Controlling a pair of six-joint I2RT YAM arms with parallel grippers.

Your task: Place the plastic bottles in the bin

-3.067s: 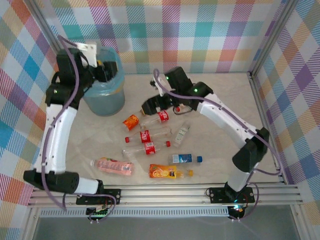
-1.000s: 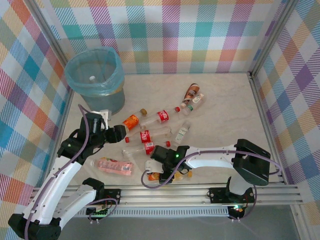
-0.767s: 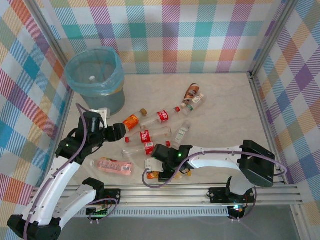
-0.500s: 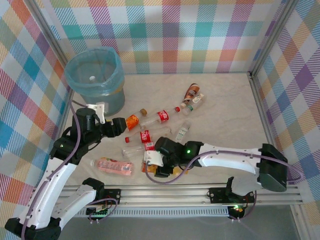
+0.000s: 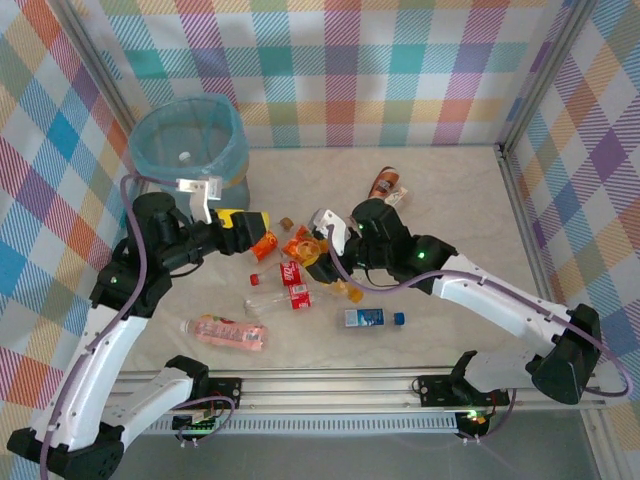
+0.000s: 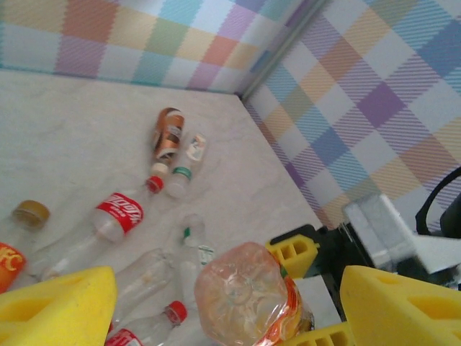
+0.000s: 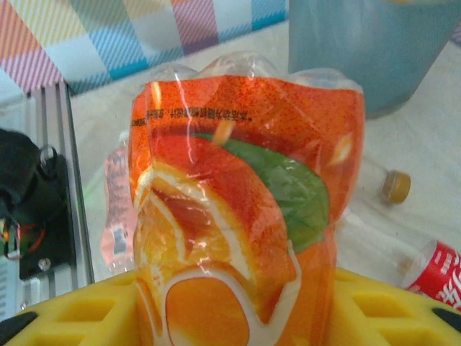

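Observation:
My right gripper (image 5: 318, 250) (image 7: 230, 306) is shut on an orange-labelled juice bottle (image 5: 301, 245) (image 7: 238, 216), held above the table with its yellow pads on either side. My left gripper (image 5: 257, 229) (image 6: 229, 285) stands open facing it, and the bottle's clear base (image 6: 241, 292) is still short of its yellow fingers (image 6: 61, 306). The bin (image 5: 190, 150) (image 7: 360, 50), lined in light blue, stands at the far left with a white-capped bottle (image 5: 184, 157) inside. Cola bottles (image 5: 290, 272) (image 6: 119, 213) lie on the table below.
A pink bottle (image 5: 225, 332) (image 7: 119, 209) and a blue-labelled bottle (image 5: 368, 318) lie near the front. A brown bottle (image 5: 385, 183) (image 6: 169, 133) lies at the back. An orange-labelled bottle (image 5: 264, 243) lies under my left gripper. Checked walls close in three sides.
My right gripper lifted the orange juice bottle from near the front edge and carried it back and left. My left gripper came down toward it and opened wider.

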